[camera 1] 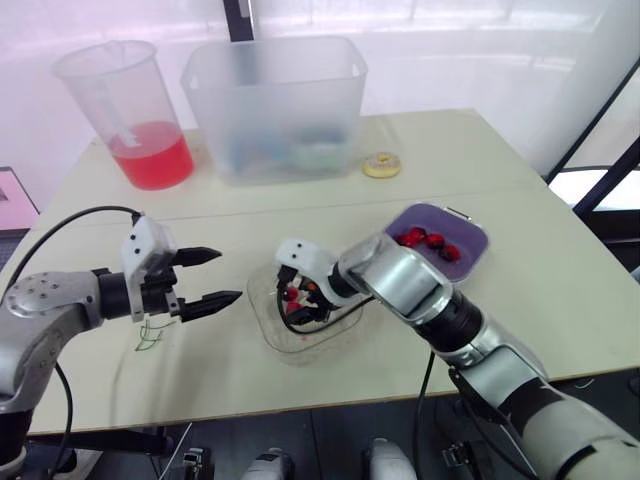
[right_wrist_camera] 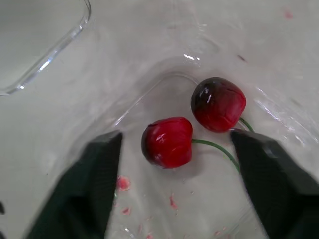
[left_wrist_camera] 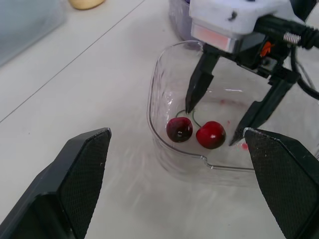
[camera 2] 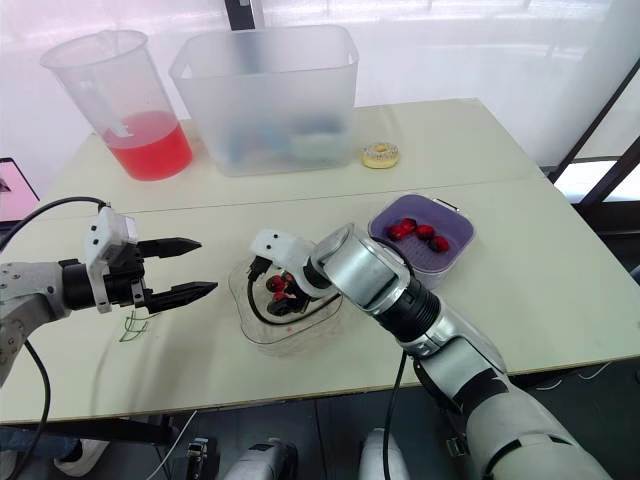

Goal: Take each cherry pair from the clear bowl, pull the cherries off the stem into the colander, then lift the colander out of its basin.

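The clear bowl (left_wrist_camera: 150, 99) sits near the front middle of the pale table (camera 1: 500, 160), and one cherry pair (right_wrist_camera: 167, 142) lies on its floor, a darker cherry and a brighter red one close together and joined by a thin green stem. The right gripper (right_wrist_camera: 174, 133) is lowered inside the bowl with its jaws spread wide, one black finger on each side of the pair; neither finger clearly touches the fruit. A few red smears mark the bowl's floor around the cherries. To the robot's left of the bowl, the left gripper (camera 1: 229, 276) hovers above the table, its fingers also parted and pointing toward the bowl, with nothing between them. Loose green stems (camera 1: 148, 335) lie on the table farther to that side of the bowl. Just beside the bowl on the robot's right and slightly behind it stands the purple colander (camera 1: 475, 232) with several detached cherries (camera 1: 425, 240) inside. Well behind the bowl stand a large translucent tub (camera 1: 275, 105), a measuring jug of red liquid (camera 1: 130, 110) and a small doughnut (camera 1: 381, 164).
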Tool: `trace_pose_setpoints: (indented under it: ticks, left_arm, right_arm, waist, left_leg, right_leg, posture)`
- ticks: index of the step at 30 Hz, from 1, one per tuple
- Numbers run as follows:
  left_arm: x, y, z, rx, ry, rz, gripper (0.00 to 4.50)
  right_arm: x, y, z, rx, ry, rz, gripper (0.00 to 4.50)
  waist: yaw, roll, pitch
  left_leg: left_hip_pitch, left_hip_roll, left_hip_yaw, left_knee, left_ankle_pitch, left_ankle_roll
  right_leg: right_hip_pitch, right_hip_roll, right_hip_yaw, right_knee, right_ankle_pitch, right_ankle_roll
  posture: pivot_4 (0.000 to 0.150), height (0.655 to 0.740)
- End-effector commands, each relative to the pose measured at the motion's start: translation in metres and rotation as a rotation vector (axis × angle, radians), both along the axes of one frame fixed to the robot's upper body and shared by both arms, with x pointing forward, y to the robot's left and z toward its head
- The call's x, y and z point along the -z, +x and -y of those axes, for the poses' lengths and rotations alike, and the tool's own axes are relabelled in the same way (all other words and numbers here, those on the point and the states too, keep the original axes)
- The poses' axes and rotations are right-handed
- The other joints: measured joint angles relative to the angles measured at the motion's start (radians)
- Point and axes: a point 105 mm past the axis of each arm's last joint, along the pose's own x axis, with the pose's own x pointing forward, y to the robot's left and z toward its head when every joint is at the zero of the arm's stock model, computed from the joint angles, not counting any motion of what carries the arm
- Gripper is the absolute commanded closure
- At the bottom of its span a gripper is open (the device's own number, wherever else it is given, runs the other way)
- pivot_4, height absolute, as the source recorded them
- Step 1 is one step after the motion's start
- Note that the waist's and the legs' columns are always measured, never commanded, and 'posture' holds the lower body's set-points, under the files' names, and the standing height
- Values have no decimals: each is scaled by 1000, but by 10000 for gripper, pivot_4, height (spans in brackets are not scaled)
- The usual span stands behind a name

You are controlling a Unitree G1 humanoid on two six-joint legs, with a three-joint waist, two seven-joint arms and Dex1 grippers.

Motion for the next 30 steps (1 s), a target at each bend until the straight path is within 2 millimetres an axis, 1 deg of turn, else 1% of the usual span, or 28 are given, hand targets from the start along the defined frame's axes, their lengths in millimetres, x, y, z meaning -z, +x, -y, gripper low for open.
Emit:
trace_pose_setpoints:
  ticks: [1,11,16,18,21,24,27,30]
  left_arm:
    - [-11,-3,-2,1,15,40,0]
    - [-12,-3,-1,4,15,43,0]
    - [-12,-2,0,7,15,43,0]
    - [-11,-2,0,8,14,43,0]
    - [-11,-2,2,12,13,42,0]
    - [-11,-2,3,15,12,43,0]
    - [-10,-1,3,16,12,44,0]
    - [-10,-1,3,17,13,43,0]
  right_arm:
    - [-5,0,-5,-41,3,49,28638]
    - [-5,2,-1,-96,-39,108,28638]
    - [-15,-5,0,-332,-81,247,28638]
    - [-23,-3,1,-402,-94,316,28638]
    - [-30,-6,5,-488,-103,338,28638]
    - [-35,-10,7,-525,-96,331,28638]
    - [-41,-4,10,-468,-87,286,28638]
    - [-43,4,10,-268,-47,149,28638]
  waist:
    - [0,0,0]
    - [0,0,0]
    - [2,0,0]
    - [1,0,0]
    - [1,0,0]
    - [1,0,0]
    - [1,0,0]
    - [1,0,0]
  left_leg:
    - [0,0,0,0,0,0]
    - [0,0,0,0,0,0]
    - [0,0,0,0,0,0]
    - [0,0,0,0,0,0]
    - [0,0,0,0,0,0]
    - [0,0,0,0,0,0]
    - [0,0,0,0,0,0]
    - [0,0,0,0,0,0]
  right_leg:
    - [0,0,0,0,0,0]
    - [0,0,0,0,0,0]
    - [0,0,0,0,0,0]
    - [0,0,0,0,0,0]
    - [0,0,0,0,0,0]
    - [0,0,0,0,0,0]
    - [0,0,0,0,0,0]
    - [0,1,0,0,0,0]
  posture:
    - [1500,7400]
    - [1500,7400]
    - [1500,7400]
    - [1500,7400]
    - [1500,7400]
    - [1500,7400]
    - [1500,7400]
    - [1500,7400]
